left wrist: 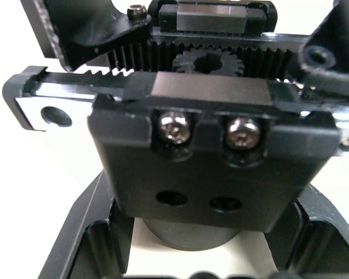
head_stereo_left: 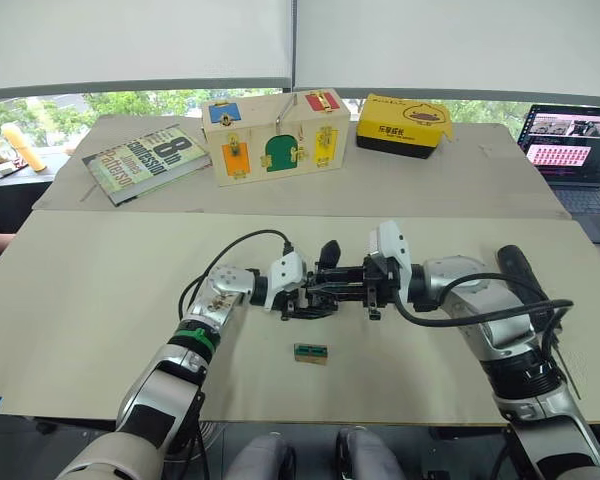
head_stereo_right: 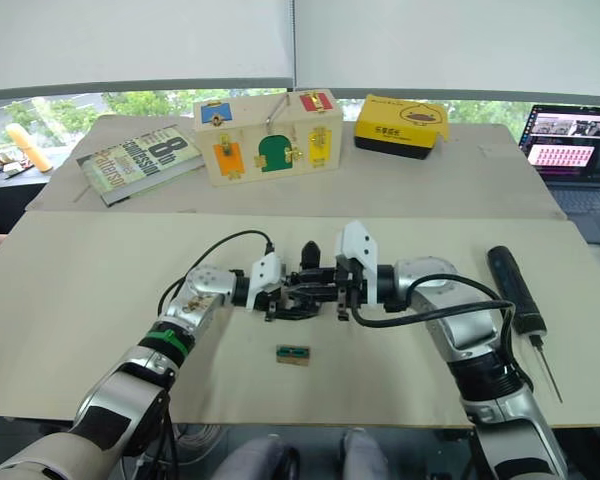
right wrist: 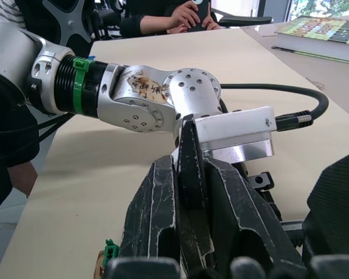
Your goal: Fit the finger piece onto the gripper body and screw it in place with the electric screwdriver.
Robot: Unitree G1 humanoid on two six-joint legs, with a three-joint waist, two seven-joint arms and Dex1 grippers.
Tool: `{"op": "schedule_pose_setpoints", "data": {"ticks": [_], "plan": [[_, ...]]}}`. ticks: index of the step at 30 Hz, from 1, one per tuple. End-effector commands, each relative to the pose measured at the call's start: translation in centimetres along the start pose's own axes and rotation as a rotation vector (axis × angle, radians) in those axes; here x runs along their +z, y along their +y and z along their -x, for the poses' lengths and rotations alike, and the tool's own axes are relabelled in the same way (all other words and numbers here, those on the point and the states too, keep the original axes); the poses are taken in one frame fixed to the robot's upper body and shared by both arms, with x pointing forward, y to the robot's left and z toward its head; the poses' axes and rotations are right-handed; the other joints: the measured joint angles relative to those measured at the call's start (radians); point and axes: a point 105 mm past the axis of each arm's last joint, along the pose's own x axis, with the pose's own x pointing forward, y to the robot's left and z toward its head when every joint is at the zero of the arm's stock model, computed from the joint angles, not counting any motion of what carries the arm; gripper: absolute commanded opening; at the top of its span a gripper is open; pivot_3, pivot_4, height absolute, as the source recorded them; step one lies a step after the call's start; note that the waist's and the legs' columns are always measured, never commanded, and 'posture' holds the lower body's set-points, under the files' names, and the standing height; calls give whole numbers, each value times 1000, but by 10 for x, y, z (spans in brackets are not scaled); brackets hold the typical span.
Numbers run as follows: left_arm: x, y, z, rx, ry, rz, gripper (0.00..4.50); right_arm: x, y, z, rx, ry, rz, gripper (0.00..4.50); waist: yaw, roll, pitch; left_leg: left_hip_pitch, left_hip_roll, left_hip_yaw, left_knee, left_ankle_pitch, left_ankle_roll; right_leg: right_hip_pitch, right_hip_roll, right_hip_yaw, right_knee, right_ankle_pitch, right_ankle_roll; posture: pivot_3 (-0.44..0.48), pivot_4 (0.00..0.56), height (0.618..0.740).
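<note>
The gripper body (head_stereo_left: 325, 285) is a chunky black block held just above the middle of the table, with a pointed black finger (head_stereo_left: 328, 252) sticking up. My left gripper (head_stereo_left: 302, 297) is shut on it from the left. The left wrist view shows the body (left wrist: 209, 174) close up, with a toothed rack, a pinion and two screw heads. My right gripper (head_stereo_left: 372, 287) meets it from the right, its fingers (right wrist: 151, 215) shut on a thin black finger piece (right wrist: 189, 168). The electric screwdriver (head_stereo_right: 510, 285) lies on the table to the right of my right arm, bit toward me.
A small green block (head_stereo_left: 310, 352) lies just in front of the grippers. At the back stand a wooden latch box (head_stereo_left: 277, 135), a book (head_stereo_left: 145, 160), a yellow case (head_stereo_left: 403, 125) and a laptop (head_stereo_left: 570, 140). A person (right wrist: 163, 14) sits beyond the table's left end.
</note>
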Motion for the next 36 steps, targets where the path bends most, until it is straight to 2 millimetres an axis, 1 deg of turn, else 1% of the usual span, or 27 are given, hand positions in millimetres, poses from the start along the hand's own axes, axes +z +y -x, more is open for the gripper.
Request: {"op": "schedule_pose_setpoints", "data": {"ticks": [1, 4, 11, 17, 21, 25, 31, 36], "plan": [[8, -1, -2, -6, -23, -39, 2361, 9, 1, -1, 22, -18, 39, 309, 0, 0, 0, 0, 0, 0, 0, 0, 0, 0, 0, 0, 0, 0, 0, 0, 150, 740], [9, -1, -2, -5, -26, -40, 2361, 8, 0, -3, 23, -13, 27, 309, -1, 0, 0, 0, 0, 0, 0, 0, 0, 0, 0, 0, 0, 0, 0, 0, 150, 740], [10, -1, 0, -3, -29, -45, 2361, -7, 3, -2, 63, 37, -25, 309, -2, 0, 0, 0, 0, 0, 0, 0, 0, 0, 0, 0, 0, 0, 0, 0, 150, 740], [11, 1, 1, -1, -28, -50, 2361, -20, -1, -1, 80, 66, -104, 309, -4, 0, 0, 1, 0, 0, 0, 0, 0, 1, 0, 0, 0, 0, 0, 0, 150, 740], [13, 1, 1, -3, -31, -53, 2361, -28, -6, -4, 83, 85, -143, 309, -5, 0, 0, 1, 0, 0, 0, 0, 0, 1, 0, 0, 0, 0, 0, 0, 150, 740], [14, 2, 0, -1, -33, -55, 2361, -35, -4, -5, 113, 97, -165, 309, -7, 0, -1, 2, 0, 0, 0, 0, 0, 1, 0, 0, 0, 0, 0, 0, 150, 740], [16, 3, 1, 4, -37, -59, 2361, -51, -1, 4, 118, 141, -190, 309, -7, 1, -1, 2, 0, 0, 0, 0, 0, 2, 0, 0, 0, 0, 0, 0, 150, 740], [16, 3, 1, 6, -38, -61, 2361, -53, 1, -2, 175, 211, -226, 309, -6, 1, -2, 3, 0, 0, 0, 0, 0, 2, -1, 0, 1, 0, 0, 0, 150, 740]]}}
